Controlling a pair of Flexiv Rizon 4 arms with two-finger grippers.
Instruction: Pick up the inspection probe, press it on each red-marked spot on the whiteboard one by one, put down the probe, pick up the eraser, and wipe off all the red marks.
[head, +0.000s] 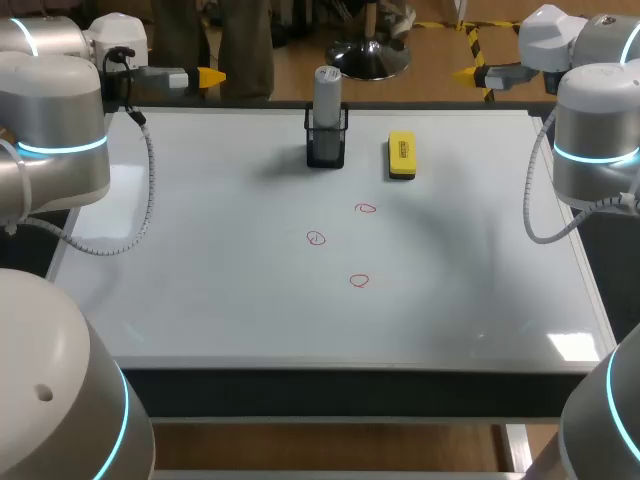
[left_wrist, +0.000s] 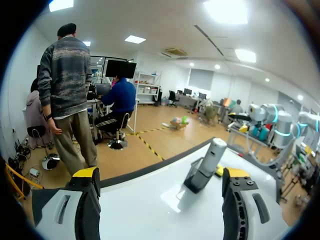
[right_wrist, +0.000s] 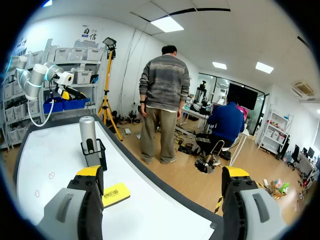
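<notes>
**Probe still in its holder, both grippers wide open at the far corners**

The probe is a grey cylinder standing upright in a small black holder at the far middle of the whiteboard, which lies flat on the bench. It looks stiff and smooth and is probably light. Its upper half rises clear of the holder, and that bare part is the place to take hold, one finger on each side of the round body. A smooth round barrel can twist or slide in a loose grip, so the hold should be firm and square. The lift should go straight up, since the holder looks light enough to tip or ride up with the probe.

The yellow eraser lies flat just right of the holder, apart from it. It seems a light block, easiest to pinch across its narrow width.

Three small red marks sit nearer than the holder in the middle of the board: one far and to the right, one left of it, and one nearest.

The left gripper hangs level over the far left corner, pointing right along the far edge. Its wrist view shows its own gripper with fingers well apart and empty, the probe ahead of it. The right gripper mirrors it at the far right corner, pointing left. Its own view shows the fingers spread and holding nothing, with the eraser and probe ahead. Neither arm is near the probe, so no step of the task looks started.
</notes>
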